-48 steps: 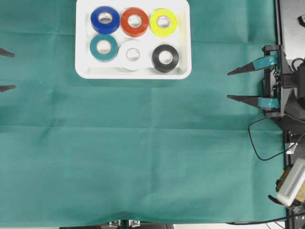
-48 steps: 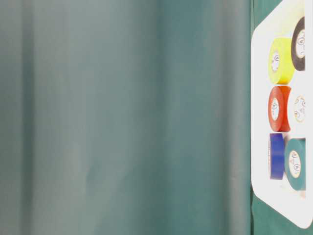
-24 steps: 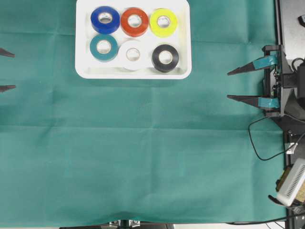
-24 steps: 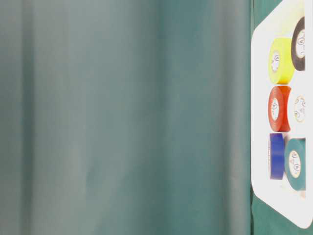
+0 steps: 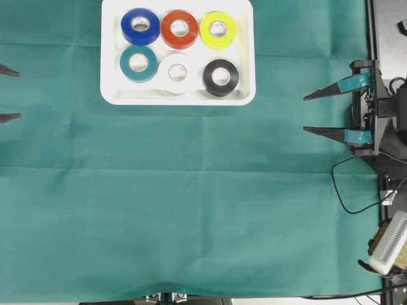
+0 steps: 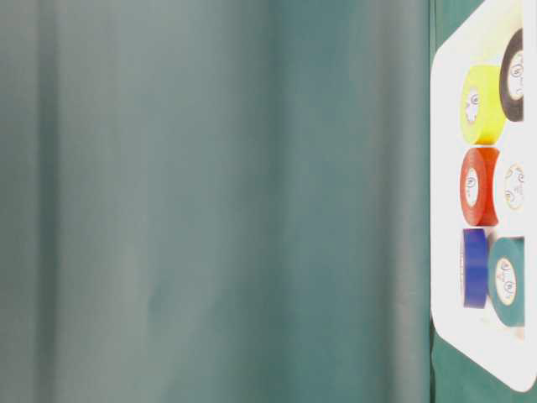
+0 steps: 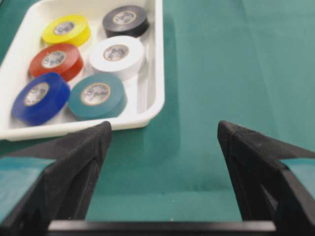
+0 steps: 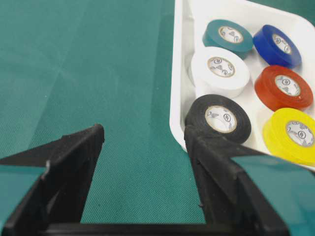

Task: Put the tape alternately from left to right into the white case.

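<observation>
All six rolls of tape [image 5: 179, 52] sat inside the white case [image 5: 247, 95], three in each row. The left gripper [image 5: 9, 93] and the right gripper [image 5: 313, 113] waited far apart at the sides of the green surface [image 5: 191, 210], jaws spread and holding nothing.

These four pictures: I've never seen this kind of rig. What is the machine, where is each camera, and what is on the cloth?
It is a two-armed robot. The overhead view looks straight down; the table-level view looks sideways across the surface; the other two cameras sit on the wrists, looking out between the fingers. The left gripper and right gripper are both open and hold nothing, well apart from the white case. In it lie six tape rolls: blue, red, yellow, teal, white, black. Underneath is a green cloth.
</observation>
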### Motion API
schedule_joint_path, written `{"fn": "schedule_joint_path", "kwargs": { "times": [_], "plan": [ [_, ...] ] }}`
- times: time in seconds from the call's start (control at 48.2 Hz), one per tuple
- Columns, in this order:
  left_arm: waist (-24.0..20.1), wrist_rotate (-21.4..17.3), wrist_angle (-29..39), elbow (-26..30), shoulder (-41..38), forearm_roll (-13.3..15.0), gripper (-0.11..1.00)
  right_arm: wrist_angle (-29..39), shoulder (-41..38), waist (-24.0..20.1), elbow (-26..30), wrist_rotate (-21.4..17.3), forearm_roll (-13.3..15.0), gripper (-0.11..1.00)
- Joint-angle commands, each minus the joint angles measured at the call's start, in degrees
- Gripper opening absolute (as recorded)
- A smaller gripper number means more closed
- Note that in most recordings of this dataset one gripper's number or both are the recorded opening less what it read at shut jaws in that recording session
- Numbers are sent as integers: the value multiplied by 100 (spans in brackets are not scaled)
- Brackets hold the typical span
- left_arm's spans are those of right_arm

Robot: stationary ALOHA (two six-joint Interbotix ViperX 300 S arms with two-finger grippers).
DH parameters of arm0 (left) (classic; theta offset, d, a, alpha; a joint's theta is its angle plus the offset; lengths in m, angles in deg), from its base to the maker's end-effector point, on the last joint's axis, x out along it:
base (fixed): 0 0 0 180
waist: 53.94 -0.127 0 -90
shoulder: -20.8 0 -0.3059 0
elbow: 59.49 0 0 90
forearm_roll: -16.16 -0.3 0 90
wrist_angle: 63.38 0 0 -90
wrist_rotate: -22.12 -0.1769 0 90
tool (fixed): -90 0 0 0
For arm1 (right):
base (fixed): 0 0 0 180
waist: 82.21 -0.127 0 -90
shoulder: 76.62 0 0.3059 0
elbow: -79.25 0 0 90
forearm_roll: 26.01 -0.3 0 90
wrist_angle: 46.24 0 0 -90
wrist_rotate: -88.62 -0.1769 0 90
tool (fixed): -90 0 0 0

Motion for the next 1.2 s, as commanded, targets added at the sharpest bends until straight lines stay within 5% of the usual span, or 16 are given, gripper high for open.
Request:
{"fn": "schedule_joint_path", "kwargs": {
  "times": [0.0, 0.518, 0.829, 1.182],
  "plan": [
    [-26, 114, -35, 62, -44, 18, 44, -18, -62, 0, 70, -9, -9, 72],
    [-26, 202, 62, 62, -44, 9, 44, -18, -53, 0, 62, -26, -44, 72],
    [-18, 202, 62, 53, -44, 9, 44, -18, -70, 9, 26, -703, -105, 72],
    [-18, 211, 62, 26, -44, 9, 44, -9, -53, 9, -26, -756, -97, 72]
  ]
}}
